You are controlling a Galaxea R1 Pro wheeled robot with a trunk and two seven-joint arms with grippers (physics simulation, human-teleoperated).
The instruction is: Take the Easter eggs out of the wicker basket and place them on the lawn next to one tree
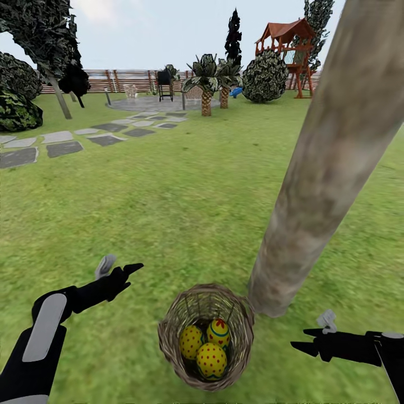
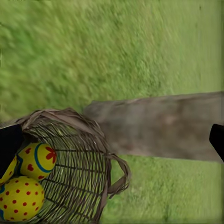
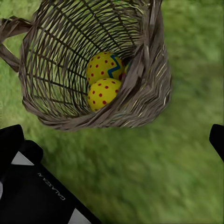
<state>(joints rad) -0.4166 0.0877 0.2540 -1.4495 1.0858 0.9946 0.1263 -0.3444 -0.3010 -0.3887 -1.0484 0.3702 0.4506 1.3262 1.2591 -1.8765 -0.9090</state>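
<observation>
The wicker basket (image 1: 165, 335) stands on the lawn (image 1: 140, 196), its rim touching the foot of the thick pale tree (image 1: 314, 185). Three Easter eggs lie inside: a dotted one (image 1: 191, 341), one with a red mark (image 1: 218, 332), and one in front (image 1: 211, 360). My left gripper (image 1: 119, 266) hovers open, left of and beyond the basket. To the basket's right, my right gripper (image 1: 312, 335) is open too. The left wrist view shows the basket (image 2: 84, 154), a flower-marked egg (image 2: 38, 161) and the trunk (image 2: 163, 128). The right wrist view looks into the basket (image 3: 60, 60) at a zigzag egg (image 3: 105, 65).
Grey stepping stones (image 1: 62, 147) run across the far left. Short palms (image 1: 206, 84), a grill (image 1: 165, 84), a round bush (image 1: 265, 76) and a playset (image 1: 286, 50) stand far back before the wooden fence (image 1: 129, 78). Open grass lies all around the basket and tree.
</observation>
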